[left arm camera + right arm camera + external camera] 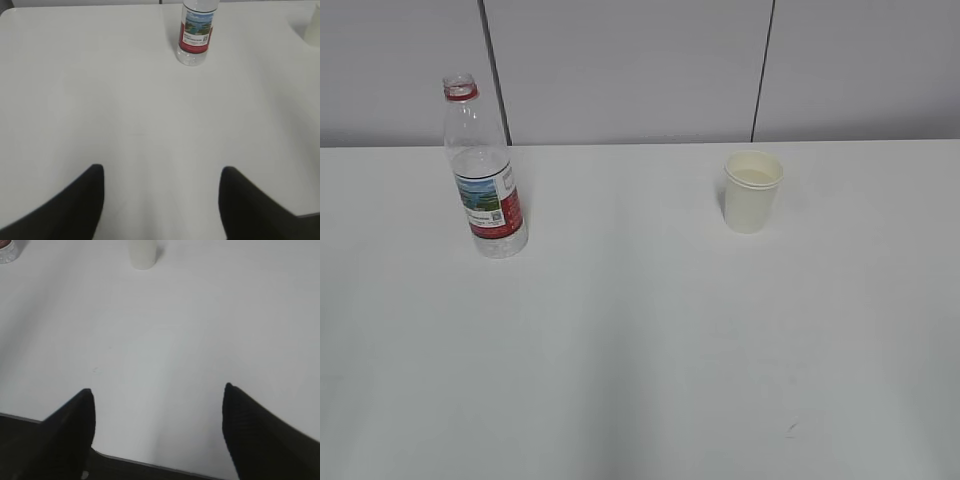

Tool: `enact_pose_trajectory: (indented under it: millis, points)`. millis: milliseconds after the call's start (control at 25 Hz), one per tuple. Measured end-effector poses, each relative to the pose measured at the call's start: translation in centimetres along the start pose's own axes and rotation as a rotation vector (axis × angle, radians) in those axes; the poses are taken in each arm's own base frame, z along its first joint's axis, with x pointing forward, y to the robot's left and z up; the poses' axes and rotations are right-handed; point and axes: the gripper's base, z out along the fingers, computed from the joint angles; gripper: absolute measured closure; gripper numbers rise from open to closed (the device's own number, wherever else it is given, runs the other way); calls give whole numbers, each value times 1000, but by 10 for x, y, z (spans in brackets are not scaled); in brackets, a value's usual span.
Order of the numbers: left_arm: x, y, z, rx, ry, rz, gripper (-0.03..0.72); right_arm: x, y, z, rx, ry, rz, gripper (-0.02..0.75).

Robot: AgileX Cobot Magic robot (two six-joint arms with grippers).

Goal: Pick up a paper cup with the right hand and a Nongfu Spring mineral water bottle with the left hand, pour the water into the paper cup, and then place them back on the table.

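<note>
L tool [161, 200] wide open, empty | R tool [157, 430] wide open, empty | Nongfu Spring bottle [483, 170] uncapped, upright on counter [640, 340] | paper cup [752, 191] upright, well apart

The Nongfu Spring mineral water bottle [483, 170] is clear, glossy plastic, ribbed near its base, wrapped in a smooth printed label with a slight sheen, and its red neck ring looks like plastic too. The paper cup [752, 190] is matt cream paper with a rolled rim. The table [640, 360] has a smooth, matt white top. Both grippers' fingers [75, 210] [265, 435] look matt black.
</note>
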Motion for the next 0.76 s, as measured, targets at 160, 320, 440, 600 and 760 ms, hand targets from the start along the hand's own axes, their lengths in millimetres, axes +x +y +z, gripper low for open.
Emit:
enact_pose_trajectory:
  millis: [160, 320, 440, 600, 760]
  points:
    - [0, 0, 0, -3, -1, -2, 256, 0, 0, 0, 14, 1, 7, 147]
    - [0, 0, 0, -3, -1, -2, 267, 0, 0, 0, 15, 1, 7, 147]
    - [0, 0, 0, -3, -1, -2, 270, 0, 0, 0, 15, 1, 7, 147]
    - [0, 0, 0, -3, -1, -2, 273, 0, 0, 0, 15, 1, 7, 148]
    - [0, 0, 0, -3, -1, -2, 283, 0, 0, 0, 15, 1, 7, 147]
